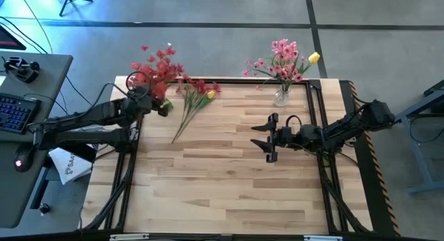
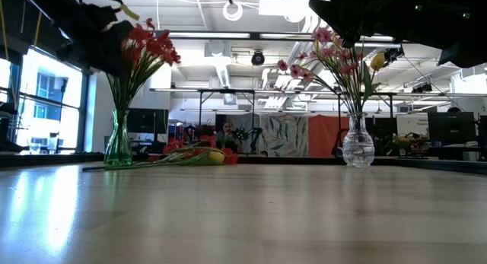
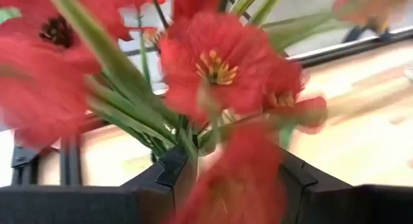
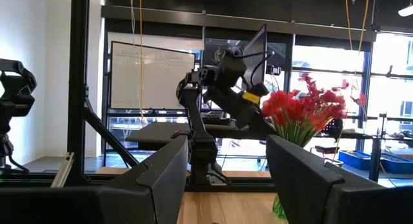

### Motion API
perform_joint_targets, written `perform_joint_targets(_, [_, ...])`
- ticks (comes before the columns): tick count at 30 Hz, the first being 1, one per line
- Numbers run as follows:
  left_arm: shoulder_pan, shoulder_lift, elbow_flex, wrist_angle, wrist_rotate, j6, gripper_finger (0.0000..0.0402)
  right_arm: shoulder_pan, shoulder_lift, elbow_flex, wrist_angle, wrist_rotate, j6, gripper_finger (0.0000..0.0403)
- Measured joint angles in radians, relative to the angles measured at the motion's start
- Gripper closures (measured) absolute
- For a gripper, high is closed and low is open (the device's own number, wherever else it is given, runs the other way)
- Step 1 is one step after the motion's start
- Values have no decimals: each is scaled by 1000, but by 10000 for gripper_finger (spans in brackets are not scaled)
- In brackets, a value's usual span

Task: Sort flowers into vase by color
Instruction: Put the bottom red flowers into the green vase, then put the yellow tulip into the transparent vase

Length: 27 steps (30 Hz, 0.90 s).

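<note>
Up at the table's far left corner, the left gripper (image 1: 164, 107) sits at the green glass vase (image 2: 118, 142), its fingers (image 3: 169, 172) partly open at a green stem among the red flowers (image 1: 158, 69) there; they are not closed on it; loose red and yellow flowers (image 1: 194, 96) lie flat on the wooden table (image 1: 229, 178) just beside that vase; the clear glass vase (image 1: 281, 96) at the far right holds pink flowers (image 1: 281, 59) and one yellow bloom (image 1: 313, 57); the right gripper (image 1: 269, 137) waits mid-table, fingers spread wide, holding nothing.
</note>
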Motion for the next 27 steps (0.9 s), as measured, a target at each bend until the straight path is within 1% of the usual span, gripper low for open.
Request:
perform_joint_targets(5, [0,-13,47,-23,66,0,268,0,0,0,0,0,0,199])
perform_joint_targets(8, [-2,-17,79,-43,130,5,271,0,0,0,-1,0,2,199])
perform_joint_targets(15, [-2,-17,275,-310,247,-26,291,0,0,0,-16,0,4,199])
perform_joint_targets(17, [-2,-17,321,-357,313,-26,296,0,0,0,-17,0,4,199])
perform_joint_targets(20, [-2,-34,373,-395,450,-31,302,0,0,0,-29,0,4,199])
perform_joint_targets(23, [-10,-54,391,-371,592,-67,305,0,0,1,-56,0,3,199])
perform_joint_targets(25, [-39,-58,391,-347,690,-94,307,1,-6,1,-95,12,3,199])
perform_joint_targets(27, [-85,-47,376,-328,775,-108,308,9,-31,1,-176,51,7,199])
